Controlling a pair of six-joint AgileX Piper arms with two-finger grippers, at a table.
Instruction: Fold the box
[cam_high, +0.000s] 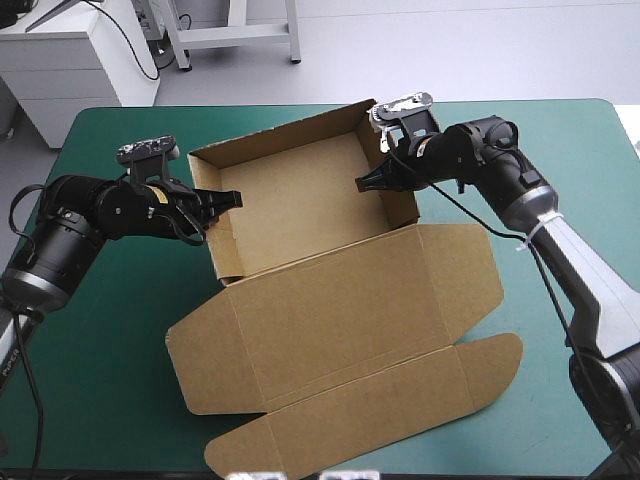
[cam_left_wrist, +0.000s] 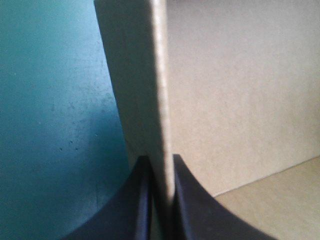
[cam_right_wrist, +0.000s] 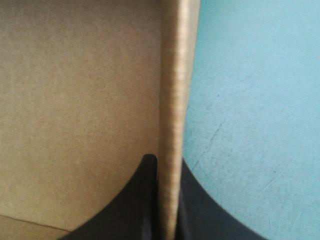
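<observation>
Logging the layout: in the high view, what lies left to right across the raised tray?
Left gripper, jaws shut on a side wall → the box, its tray floor → right gripper, jaws shut on the opposite wall.

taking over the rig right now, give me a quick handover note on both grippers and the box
Left gripper: shut on the box, on its left wall.
Right gripper: shut on the right wall.
Box: mid-table, an open tray.
Done: the tray's walls are raised.
Left: the lid lies flat toward the near edge, its flaps unfolded.
</observation>
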